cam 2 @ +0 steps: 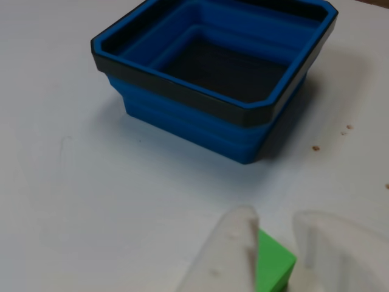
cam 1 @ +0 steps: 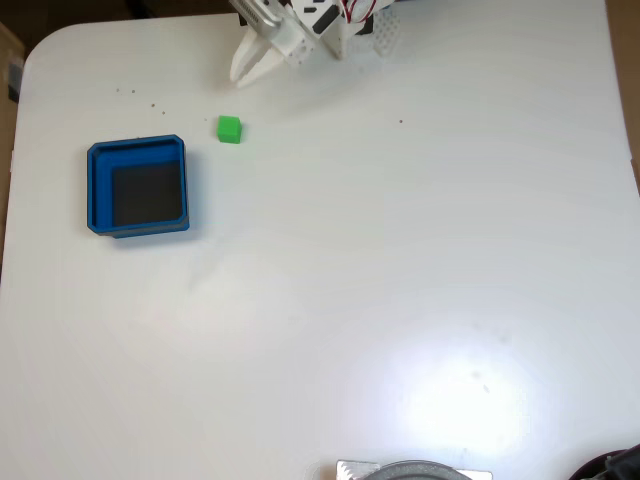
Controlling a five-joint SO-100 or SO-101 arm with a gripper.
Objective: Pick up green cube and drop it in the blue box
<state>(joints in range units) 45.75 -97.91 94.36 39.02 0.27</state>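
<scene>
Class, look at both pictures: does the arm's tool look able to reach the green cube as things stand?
Probably yes. The tool is open and hangs just above the green cube, with bare table between them. The blue box sits off to the side, out of the way.

White plastic arm, red wiring, pale tapered fingers
</scene>
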